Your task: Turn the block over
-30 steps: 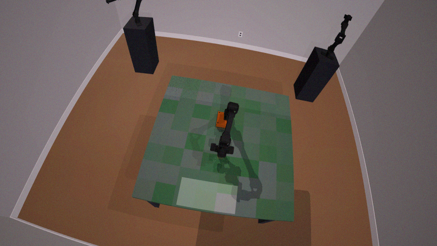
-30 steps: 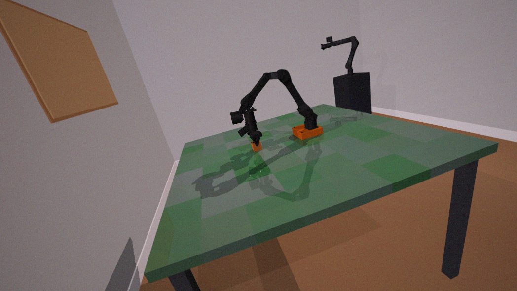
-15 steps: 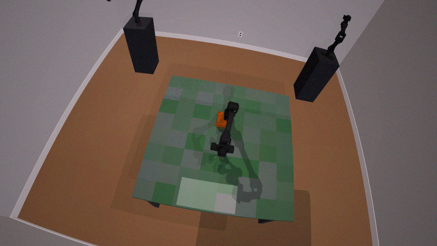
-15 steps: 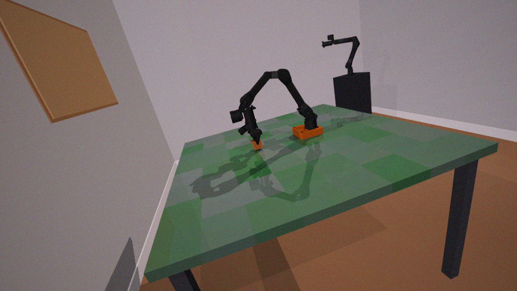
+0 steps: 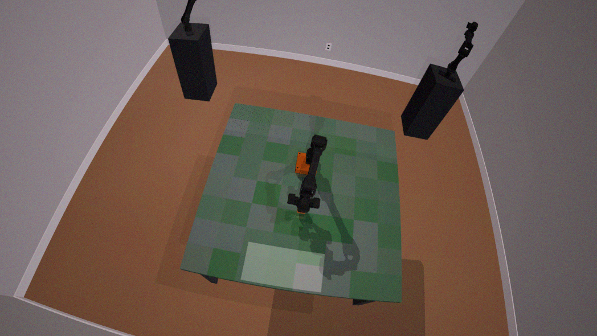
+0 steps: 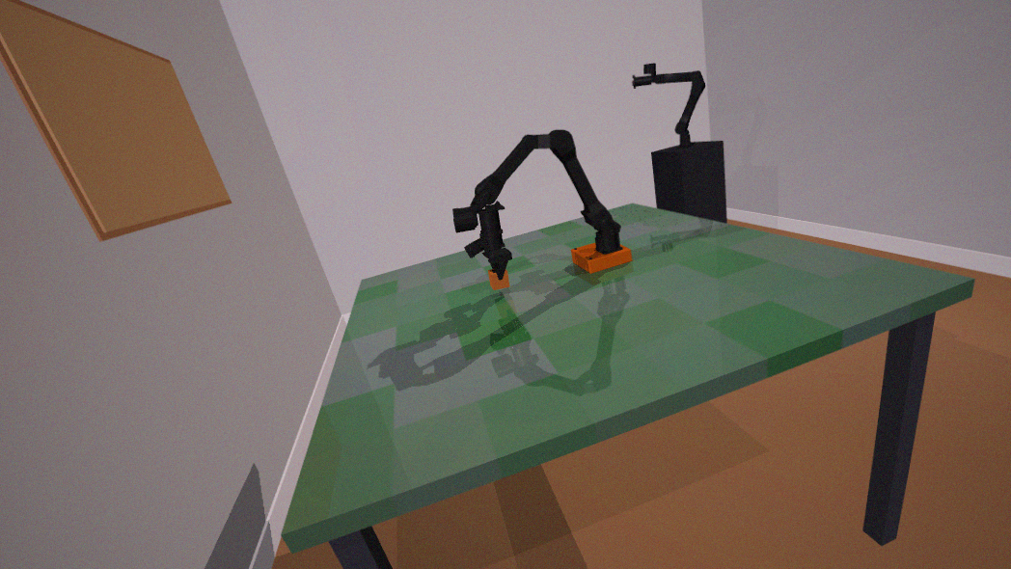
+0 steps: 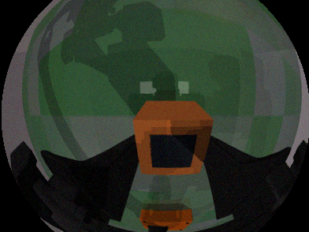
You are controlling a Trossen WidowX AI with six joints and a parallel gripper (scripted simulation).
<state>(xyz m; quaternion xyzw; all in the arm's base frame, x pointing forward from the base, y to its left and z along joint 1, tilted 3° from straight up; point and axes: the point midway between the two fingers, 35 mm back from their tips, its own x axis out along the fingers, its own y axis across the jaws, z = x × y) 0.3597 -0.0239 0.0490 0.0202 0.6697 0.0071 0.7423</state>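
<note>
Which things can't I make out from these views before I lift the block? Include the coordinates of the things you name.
- Block's underside: out of sight in all three views.
- Block's (image 5: 301, 212) (image 6: 499, 281) (image 7: 172, 126) dark marked side: top view, covered by the gripper (image 5: 302, 209) (image 6: 500, 275) (image 7: 172, 137).
- Contact between block and table (image 5: 376, 267) (image 6: 707, 353) (image 7: 98, 95): exterior view, too small.
- Left pedestal arm's (image 5: 188, 12) upper end: top view, cut off by the edge.

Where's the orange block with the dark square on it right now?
The orange block is between the fingers of the robot's hand; the wrist view shows it near the middle, above the arm's orange base.
</note>
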